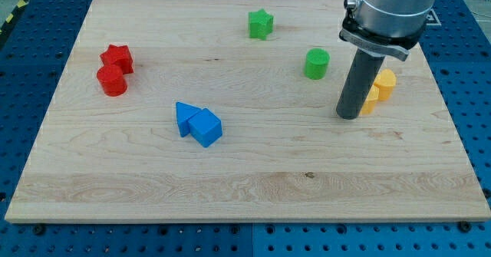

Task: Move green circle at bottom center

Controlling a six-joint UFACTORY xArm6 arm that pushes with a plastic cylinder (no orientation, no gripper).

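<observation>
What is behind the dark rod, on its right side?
Two yellow blocks sit behind the rod, which hides their left parts, so their shapes are unclear. My tip rests on the board, right of and below the green circle.

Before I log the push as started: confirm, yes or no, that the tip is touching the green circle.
No: my tip rests on the board below and to the right of the green circle, with bare wood between them.
</observation>
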